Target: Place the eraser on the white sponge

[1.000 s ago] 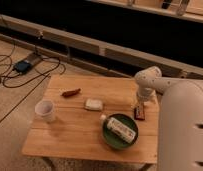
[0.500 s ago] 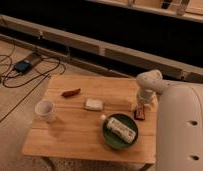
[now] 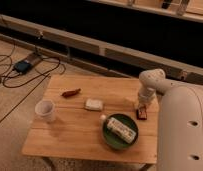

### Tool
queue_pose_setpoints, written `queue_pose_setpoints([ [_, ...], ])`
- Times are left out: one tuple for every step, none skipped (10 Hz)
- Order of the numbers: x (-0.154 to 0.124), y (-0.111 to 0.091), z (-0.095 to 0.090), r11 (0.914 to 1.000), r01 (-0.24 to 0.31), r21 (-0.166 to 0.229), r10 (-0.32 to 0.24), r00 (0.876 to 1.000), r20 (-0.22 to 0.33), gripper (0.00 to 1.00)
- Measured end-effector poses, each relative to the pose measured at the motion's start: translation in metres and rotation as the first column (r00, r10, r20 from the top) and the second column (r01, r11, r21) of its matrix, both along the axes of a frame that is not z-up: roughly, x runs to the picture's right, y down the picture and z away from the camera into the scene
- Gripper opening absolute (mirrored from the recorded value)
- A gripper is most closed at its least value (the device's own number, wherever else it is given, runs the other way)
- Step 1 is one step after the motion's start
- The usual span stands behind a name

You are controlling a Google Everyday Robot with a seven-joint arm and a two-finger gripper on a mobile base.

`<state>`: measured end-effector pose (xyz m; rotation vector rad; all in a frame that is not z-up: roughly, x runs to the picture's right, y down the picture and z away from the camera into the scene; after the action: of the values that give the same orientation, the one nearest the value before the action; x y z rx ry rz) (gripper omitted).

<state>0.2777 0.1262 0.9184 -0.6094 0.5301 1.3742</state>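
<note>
Wooden tabletop [image 3: 70, 136], one white robot arm [image 3: 152, 80] coming in from the right. The arm bends down so the tool [image 3: 142, 105] sits low over the right edge of the tabletop, directly above the eraser [image 3: 141, 114]. The tool is at the eraser or touching it. The tool is open only a little and closing; can't tell whether it has hold of the eraser (that spot is dark and the tool blends into the block).

The eraser is a small dark red block near the tabletop's right edge, just beyond the upper right of the green plate [image 3: 109, 141]. It looks to be lying on the wood, or barely off it.

The white sponge [image 3: 94, 104] lies flat near the middle of the tabletop, well apart from the eraser and to its left, with nothing on it.

A pale labelled bottle [image 3: 120, 128] lies on its side across the green plate, cap end pointing up-left toward the sponge. A reddish-brown chili-shaped object [image 3: 71, 93] lies behind and left of the sponge. A white cup [image 3: 45, 110] stands upright near the left edge.

The robot's bulky white body [image 3: 182, 131] fills the lower right. On the floor at left are dark cables [image 3: 7, 82] and a small blue device [image 3: 22, 66].
</note>
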Motion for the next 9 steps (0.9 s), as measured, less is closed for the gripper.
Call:
queue_pose_setpoints([
  [0.0,-0.002,-0.001,1.0,-0.002,0.0,0.002,1.0,0.007,0.05],
  [-0.002,-0.004,-0.003,1.0,-0.002,-0.001,0.002,1.0,0.019,0.0],
  [-0.005,-0.009,-0.006,0.9999,0.012,0.005,-0.012,0.999,0.036,0.0],
  [-0.008,-0.016,-0.011,0.9992,0.035,0.017,-0.036,0.998,0.057,0.0],
  [-0.014,-0.022,-0.016,0.9976,0.063,0.027,-0.065,0.994,0.085,0.0],
  [-0.022,-0.028,-0.024,0.9935,0.109,0.036,-0.112,0.986,0.127,0.0],
  [-0.03,-0.034,-0.03,0.9868,0.155,0.046,-0.16,0.974,0.161,0.0],
  [-0.039,-0.04,-0.035,0.9811,0.185,0.057,-0.192,0.962,0.191,0.0],
  [-0.062,-0.053,-0.047,0.9595,0.27,0.081,-0.282,0.923,0.264,0.0],
])
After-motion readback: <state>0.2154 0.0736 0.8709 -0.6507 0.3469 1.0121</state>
